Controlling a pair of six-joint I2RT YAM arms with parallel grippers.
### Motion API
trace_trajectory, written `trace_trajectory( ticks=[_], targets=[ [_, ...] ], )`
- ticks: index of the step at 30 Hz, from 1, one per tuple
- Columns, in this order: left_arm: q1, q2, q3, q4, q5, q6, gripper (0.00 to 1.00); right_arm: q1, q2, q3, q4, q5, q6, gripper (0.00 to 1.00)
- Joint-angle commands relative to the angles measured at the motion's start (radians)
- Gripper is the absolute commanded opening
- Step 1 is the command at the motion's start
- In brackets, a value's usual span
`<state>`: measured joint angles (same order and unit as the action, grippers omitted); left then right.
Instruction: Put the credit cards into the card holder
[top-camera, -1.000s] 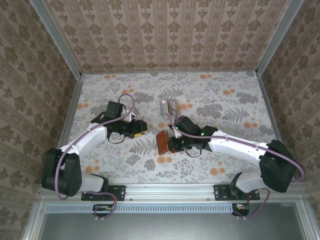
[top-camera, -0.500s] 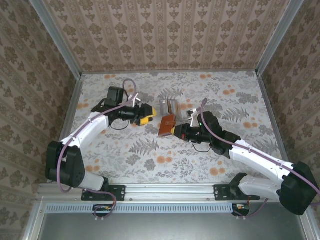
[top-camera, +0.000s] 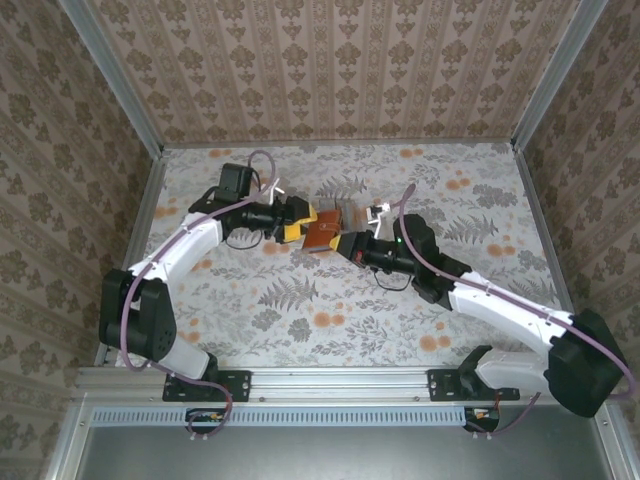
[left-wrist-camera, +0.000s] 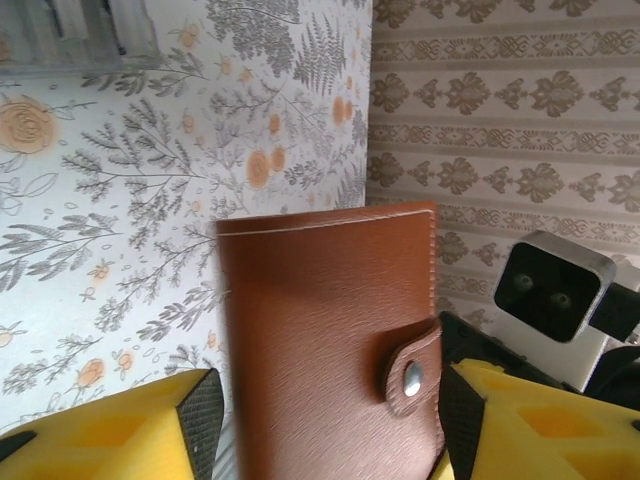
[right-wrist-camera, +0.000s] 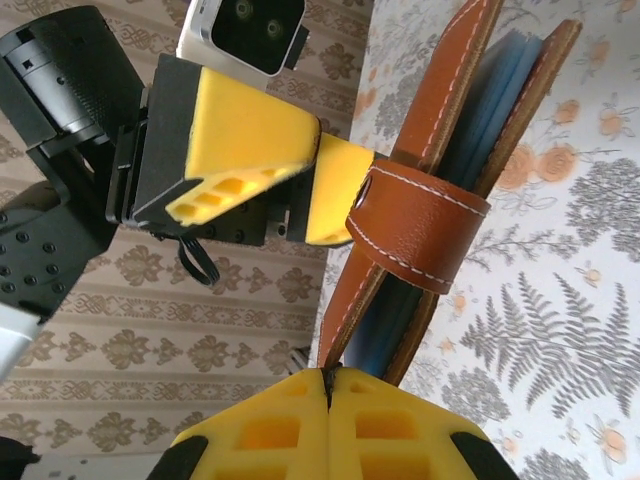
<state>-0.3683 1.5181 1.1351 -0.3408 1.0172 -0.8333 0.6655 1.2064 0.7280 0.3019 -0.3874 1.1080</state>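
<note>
— Where's the holder, and who has it?

— The card holder (top-camera: 322, 232) hangs over the middle of the tabletop (top-camera: 470, 190), toward its far edge. My right claw (right-wrist-camera: 330, 382) is pinched shut on the rim of one leaf. My left claw (left-wrist-camera: 330, 425) stands wide, a finger on either side, gripping nothing.

— What could go wrong?

— That pinch is thin. If my left closes crooked or pulls, I reckon the holder twists out of my right. The strap (right-wrist-camera: 420, 225) is snapped shut, so tugging at it could swing the whole thing. What sits between the leaves is a stack of bluish clear plastic sleeves, part of the holder.

— And the material?

— Grained reddish-brown leather with pale stitching. The leaves are flat and stiff, and the strap is rounded with a metal stud (left-wrist-camera: 411, 377).
</note>
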Motion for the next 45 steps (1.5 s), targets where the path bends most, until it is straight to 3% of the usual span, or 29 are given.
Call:
trace_trajectory(
  ticks=[1,4,7,12,16,17,21,23,24,25,32,36,40,45],
  targets=[
    [-0.006,0.005,0.028,0.084,0.068,-0.080,0.60,0.002,0.025,0.030,0.153,-0.028,0.049,0.00],
    [-0.001,0.012,0.029,0.030,0.069,-0.044,0.58,0.003,0.022,0.026,0.173,-0.010,0.066,0.00],
    [0.005,0.008,0.008,0.060,0.076,-0.060,0.48,0.009,0.013,0.030,0.139,-0.007,0.055,0.00],
    [0.020,0.008,0.000,0.048,0.067,-0.051,0.55,0.021,0.013,0.047,0.121,-0.003,0.055,0.00],
    [0.029,0.017,-0.017,0.098,0.103,-0.084,0.45,0.026,0.028,0.047,0.132,0.001,0.060,0.00],
    [0.032,0.020,-0.024,0.117,0.114,-0.097,0.41,0.030,0.034,0.049,0.135,0.001,0.062,0.00],
    [0.057,0.003,-0.114,0.353,0.125,-0.265,0.00,0.039,0.033,0.059,0.026,0.027,0.052,0.00],
    [0.073,-0.009,-0.133,0.402,0.111,-0.300,0.00,0.042,0.001,0.055,-0.100,0.099,0.048,0.03],
    [0.078,-0.015,-0.128,0.389,0.108,-0.285,0.00,0.042,-0.020,0.060,-0.193,0.146,0.037,0.21],
    [0.081,-0.019,-0.118,0.358,0.103,-0.258,0.00,0.042,-0.036,0.070,-0.287,0.191,0.023,0.32],
    [0.054,-0.026,0.037,-0.108,-0.055,0.159,0.00,0.042,-0.026,0.241,-0.665,0.332,-0.128,0.51],
    [0.010,-0.021,0.047,-0.174,-0.149,0.243,0.00,0.048,0.111,0.411,-0.795,0.320,-0.177,0.64],
    [-0.026,-0.032,0.027,-0.163,-0.207,0.237,0.00,0.079,0.252,0.548,-0.875,0.351,-0.183,0.63],
    [-0.052,-0.049,0.007,-0.100,-0.205,0.182,0.00,0.096,0.404,0.698,-1.005,0.379,-0.177,0.52]
  ],
)
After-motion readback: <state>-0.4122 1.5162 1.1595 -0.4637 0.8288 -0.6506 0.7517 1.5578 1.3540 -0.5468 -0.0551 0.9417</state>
